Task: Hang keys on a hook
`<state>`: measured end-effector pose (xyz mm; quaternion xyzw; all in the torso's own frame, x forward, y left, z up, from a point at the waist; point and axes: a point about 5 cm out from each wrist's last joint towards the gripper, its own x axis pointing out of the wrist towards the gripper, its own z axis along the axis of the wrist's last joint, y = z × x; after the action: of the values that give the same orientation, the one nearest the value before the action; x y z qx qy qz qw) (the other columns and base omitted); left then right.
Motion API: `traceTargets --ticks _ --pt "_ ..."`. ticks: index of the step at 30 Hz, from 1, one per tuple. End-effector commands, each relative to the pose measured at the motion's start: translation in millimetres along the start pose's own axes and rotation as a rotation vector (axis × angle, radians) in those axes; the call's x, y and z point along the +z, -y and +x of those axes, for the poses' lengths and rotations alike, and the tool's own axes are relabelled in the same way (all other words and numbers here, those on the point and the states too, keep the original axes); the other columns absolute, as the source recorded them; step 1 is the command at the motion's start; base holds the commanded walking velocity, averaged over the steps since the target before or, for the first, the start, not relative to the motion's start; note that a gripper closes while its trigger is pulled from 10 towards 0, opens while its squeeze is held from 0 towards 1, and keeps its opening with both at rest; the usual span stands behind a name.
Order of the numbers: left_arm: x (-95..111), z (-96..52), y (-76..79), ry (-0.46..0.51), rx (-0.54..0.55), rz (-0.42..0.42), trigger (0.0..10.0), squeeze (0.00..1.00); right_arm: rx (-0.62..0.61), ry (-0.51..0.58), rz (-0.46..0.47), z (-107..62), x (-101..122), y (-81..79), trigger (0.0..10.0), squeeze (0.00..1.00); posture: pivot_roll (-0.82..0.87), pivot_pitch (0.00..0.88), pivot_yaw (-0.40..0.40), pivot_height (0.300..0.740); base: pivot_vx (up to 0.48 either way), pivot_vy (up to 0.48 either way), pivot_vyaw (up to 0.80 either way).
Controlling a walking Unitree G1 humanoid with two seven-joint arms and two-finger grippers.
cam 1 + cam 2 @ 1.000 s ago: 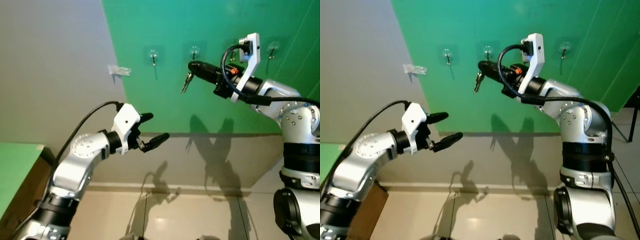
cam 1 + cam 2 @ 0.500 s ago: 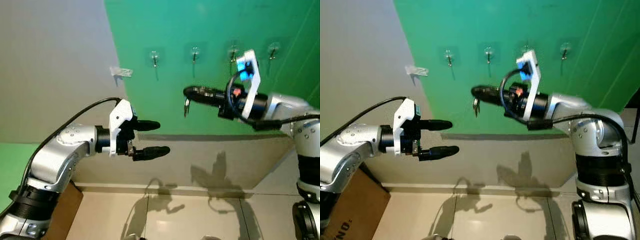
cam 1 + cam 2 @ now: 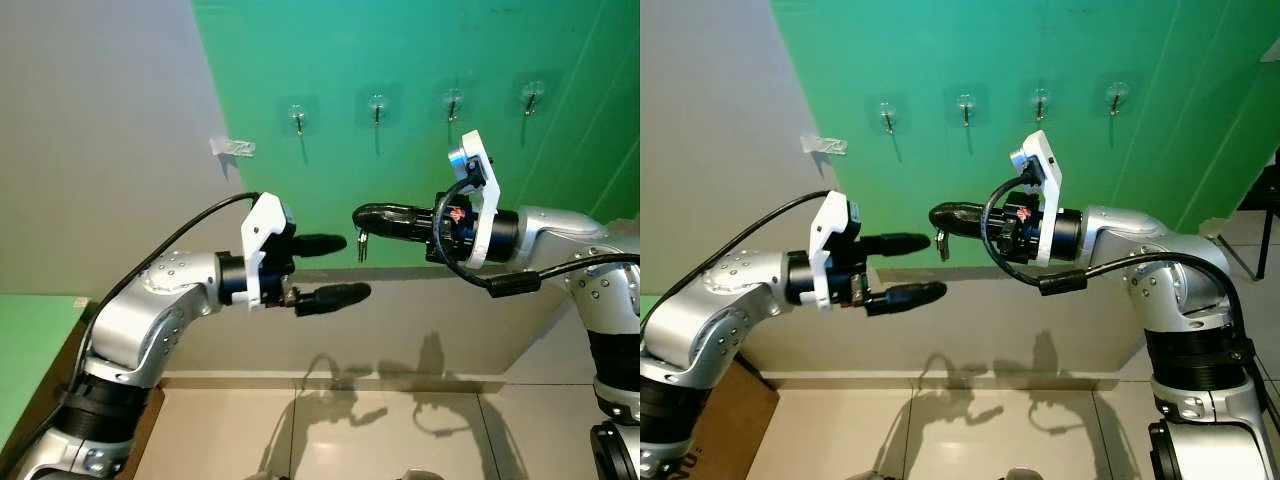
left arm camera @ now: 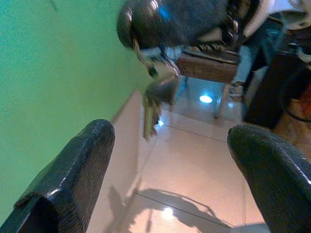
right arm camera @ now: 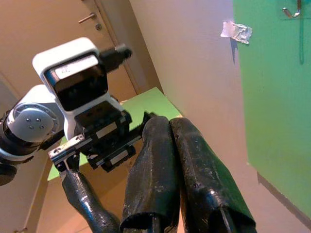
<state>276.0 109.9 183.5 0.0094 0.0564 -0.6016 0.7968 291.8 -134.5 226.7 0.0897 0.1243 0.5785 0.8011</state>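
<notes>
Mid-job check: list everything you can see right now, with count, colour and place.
keys: one bunch, metallic, dangling from the right gripper's tip, well below the hooks
hooks: four, clear with metal prongs, in a row high on the green wall, all bare
green wall: one, behind both arms
tape scrap: one, clear, on the grey wall left of the hooks
green surface: one, at lower left
left gripper: one, black fingers open, facing the keys
right gripper: one, black fingers shut on the keys
</notes>
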Motion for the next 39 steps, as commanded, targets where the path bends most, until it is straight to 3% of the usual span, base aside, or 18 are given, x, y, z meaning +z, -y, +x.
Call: traceTargets --ticks 1,18,22,23,24,31,34,39 --pt "8 -0.2 -4.1 0.009 0.036 0.044 10.0 0.00 0.006 0.011 -0.060 4.5 9 -4.8 0.0 0.00 -0.26 0.001 0.109 0.740 0.000 0.000 0.00" --pt "14 7.9 -1.3 0.066 0.060 0.019 10.0 0.00 0.032 0.040 -0.075 11.9 12 -11.9 0.0 0.00 -0.25 0.007 0.107 0.740 0.000 0.000 0.00" --pt "10 9.6 -5.6 0.033 0.109 0.066 10.0 0.00 0.041 0.045 -0.073 12.2 12 -14.0 0.0 0.00 -0.26 0.008 0.109 0.740 0.000 0.000 0.00" --pt "9 9.7 -7.0 0.024 0.120 0.075 10.0 0.81 0.041 0.044 -0.072 12.2 12 -14.2 0.0 0.00 -0.25 0.008 0.109 0.740 0.000 0.000 0.00" --pt "7 9.7 -7.7 0.019 0.124 0.076 10.0 1.00 0.042 0.044 -0.072 12.1 11 -14.5 0.0 0.00 -0.25 0.008 0.109 0.740 0.000 0.000 0.00" --pt "3 5.7 -8.0 0.025 0.094 0.035 10.0 1.00 0.069 0.038 -0.060 10.8 10 -18.3 0.0 0.00 -0.25 0.000 0.112 0.740 0.000 0.000 0.00" --pt "8 -0.8 -1.0 0.086 -0.024 -0.051 10.0 1.00 0.108 0.028 -0.037 5.7 10 -21.0 0.0 0.00 -0.25 0.000 0.108 0.740 0.000 0.000 0.00" --pt "10 -4.0 0.6 0.093 -0.074 -0.062 10.0 1.00 0.127 0.012 -0.033 3.2 10 -22.7 0.0 0.00 -0.26 0.000 0.107 0.740 0.000 0.000 0.00"
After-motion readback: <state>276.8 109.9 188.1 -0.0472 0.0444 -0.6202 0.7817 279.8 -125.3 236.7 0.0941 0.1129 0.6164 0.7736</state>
